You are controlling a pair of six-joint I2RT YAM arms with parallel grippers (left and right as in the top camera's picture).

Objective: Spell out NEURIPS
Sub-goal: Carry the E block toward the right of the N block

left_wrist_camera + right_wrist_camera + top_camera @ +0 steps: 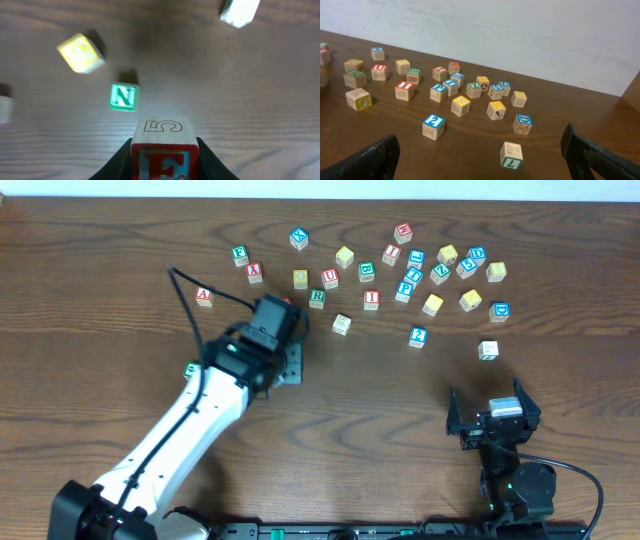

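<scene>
At the left end effector [164,162], pinched between dark fingers: red E cube [162,147], a 5 on its upper face, bottom centre of the left wrist view. Just above it in that view, lying apart on the wood: green N cube [124,96]. At the right end effector [480,160], spread wide on nothing, fingers at both lower corners of the right wrist view.

Underneath everything, dark brown wood-grain worktop [400,400]; beyond its far edge, pale wall [530,35]. Upper centre of the overhead view: red U cube [329,277], green R cube [317,297], red I cube [372,298] and yellow-faced cube [300,278], loosely together; more lettered cubes scattered to the upper right.

Blurred in the left wrist view: pale cube [240,10], cut off at top right. Half hidden beside the left arm [180,430]: green-edged cube [190,368], letter unreadable. Blue P not picked out with certainty.

Far worktop edge along the top of the overhead view, near the cubes. Bare wood across lower centre, between both arms.
</scene>
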